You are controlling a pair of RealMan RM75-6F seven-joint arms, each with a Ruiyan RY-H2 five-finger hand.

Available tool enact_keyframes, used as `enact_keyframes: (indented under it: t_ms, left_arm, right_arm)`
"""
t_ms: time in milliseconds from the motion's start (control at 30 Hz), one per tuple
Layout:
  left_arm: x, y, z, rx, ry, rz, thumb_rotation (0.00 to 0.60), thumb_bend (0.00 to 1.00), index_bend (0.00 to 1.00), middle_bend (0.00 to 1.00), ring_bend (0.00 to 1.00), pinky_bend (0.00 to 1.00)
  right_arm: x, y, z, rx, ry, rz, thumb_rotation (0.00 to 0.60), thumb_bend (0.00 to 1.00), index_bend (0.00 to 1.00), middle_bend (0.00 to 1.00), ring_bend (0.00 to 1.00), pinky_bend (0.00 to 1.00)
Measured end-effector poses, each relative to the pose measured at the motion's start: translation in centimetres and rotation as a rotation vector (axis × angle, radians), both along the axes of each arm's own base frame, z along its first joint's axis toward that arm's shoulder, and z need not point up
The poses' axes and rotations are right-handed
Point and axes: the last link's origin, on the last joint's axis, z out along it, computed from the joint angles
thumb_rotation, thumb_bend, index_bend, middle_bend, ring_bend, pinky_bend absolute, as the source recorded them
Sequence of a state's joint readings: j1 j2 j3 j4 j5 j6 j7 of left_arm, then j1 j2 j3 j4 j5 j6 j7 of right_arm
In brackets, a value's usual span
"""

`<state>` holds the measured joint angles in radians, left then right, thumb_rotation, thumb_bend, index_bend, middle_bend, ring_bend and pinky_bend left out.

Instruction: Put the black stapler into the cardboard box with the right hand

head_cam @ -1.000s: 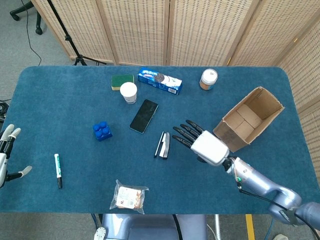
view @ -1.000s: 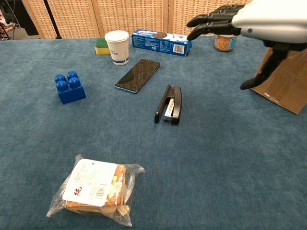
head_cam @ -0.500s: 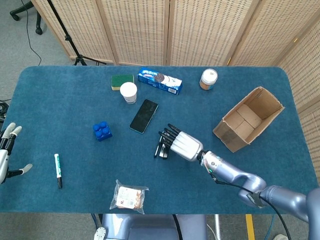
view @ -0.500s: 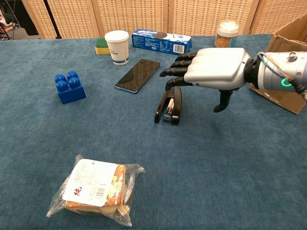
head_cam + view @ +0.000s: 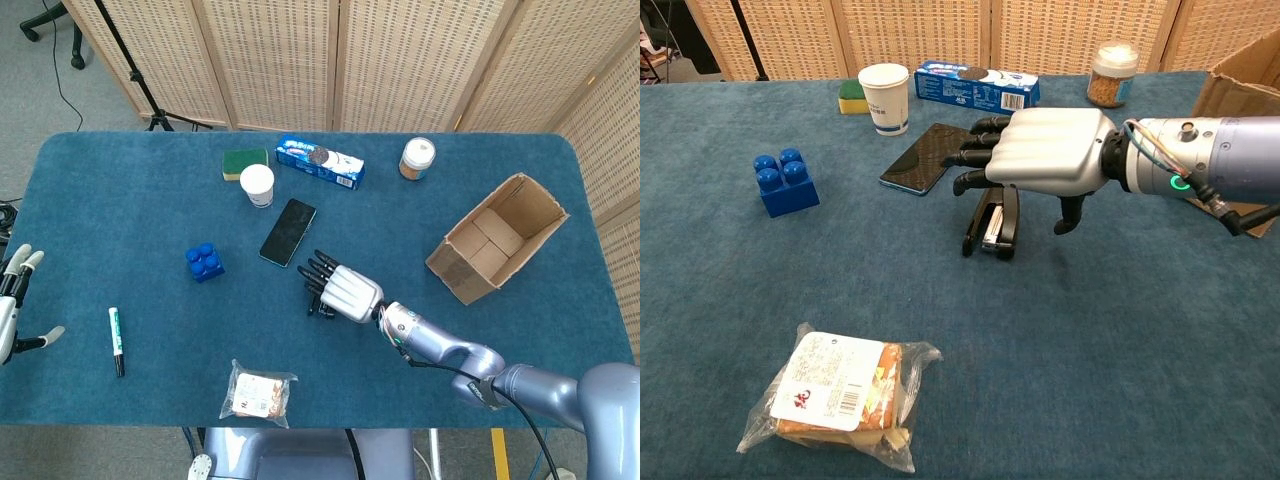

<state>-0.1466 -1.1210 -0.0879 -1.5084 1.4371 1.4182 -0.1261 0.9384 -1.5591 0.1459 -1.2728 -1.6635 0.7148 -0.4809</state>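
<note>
Over the last second the right hand (image 5: pixel 1040 160) has swept in from beside the cardboard box (image 5: pixel 497 238) and now hangs right over the black stapler (image 5: pixel 994 221), palm down. In the chest view the stapler lies flat on the table (image 5: pixel 120 220) beneath the palm, its near end poking out towards the camera; in the head view it is almost wholly hidden under the hand (image 5: pixel 343 290). The fingers (image 5: pixel 975 156) are spread and only lightly bent, reaching past the stapler's far end, while the thumb hangs down on the box side. Nothing is held yet, and it is hard to tell whether the palm touches the stapler at all. The pose looks like a set-up for a top grasp, fingers on one flank and thumb on the other.

Just beyond the fingertips lies a black phone (image 5: pixel 927 157), close enough that closing fingers could nudge it. Further out on that side stand a paper cup (image 5: pixel 885 97), a sponge (image 5: pixel 244 163) and a cookie packet (image 5: pixel 976 86); a blue brick (image 5: pixel 784 181) sits well off to the left. The box waits well apart behind the wrist, open mouth up. The left hand (image 5: pixel 14 300) idles at the table's left edge, fingers apart, holding nothing.
</note>
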Motion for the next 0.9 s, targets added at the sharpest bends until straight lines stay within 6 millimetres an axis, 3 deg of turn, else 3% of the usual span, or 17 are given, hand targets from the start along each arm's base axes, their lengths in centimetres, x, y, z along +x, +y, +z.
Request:
enact_keyframes:
  t_ms: [133, 333, 467, 533, 700, 800, 900]
  left_arm:
    - [0.1, 0.0, 0.0, 0.000, -0.002, -0.002, 0.600, 0.00, 0.00, 0.00, 0.00, 0.00]
    - [0.1, -0.1, 0.1, 0.001, -0.006, -0.002, 0.600, 0.00, 0.00, 0.00, 0.00, 0.00]
    - [0.1, -0.1, 0.2, 0.003, -0.008, -0.004, 0.600, 0.00, 0.00, 0.00, 0.00, 0.00]
    - [0.1, -0.1, 0.2, 0.001, -0.010, -0.006, 0.600, 0.00, 0.00, 0.00, 0.00, 0.00]
    - [0.1, -0.1, 0.2, -0.001, -0.013, -0.007, 0.600, 0.00, 0.00, 0.00, 0.00, 0.00]
    - [0.1, -0.1, 0.2, -0.003, -0.014, -0.007, 0.600, 0.00, 0.00, 0.00, 0.00, 0.00]
    - [0.1, -0.1, 0.2, -0.004, -0.016, -0.007, 0.600, 0.00, 0.00, 0.00, 0.00, 0.00]
  right_arm:
    - [0.4, 0.1, -0.5, -0.001, 0.027, 0.015, 0.600, 0.00, 0.16, 0.00, 0.00, 0.00]
    - [0.7, 0.1, -1.1, -0.008, 0.061, 0.025, 0.600, 0.00, 0.30, 0.02, 0.00, 0.00]
    - [0.7, 0.2, -1.5, -0.013, 0.091, 0.038, 0.600, 0.01, 0.43, 0.14, 0.01, 0.01]
    - [0.6, 0.4, -1.8, -0.010, 0.097, 0.039, 0.600, 0.10, 0.50, 0.24, 0.07, 0.08]
    - [0.8, 0.7, -2.2, 0.003, 0.065, 0.044, 0.600, 0.44, 0.63, 0.48, 0.30, 0.34]
    - [0.9, 0.9, -2.2, 0.013, 0.033, 0.048, 0.600, 0.57, 0.67, 0.55, 0.36, 0.40]
    - [1.1, 1.0, -2.0, 0.019, -0.010, 0.060, 0.600, 0.63, 0.68, 0.56, 0.38, 0.43]
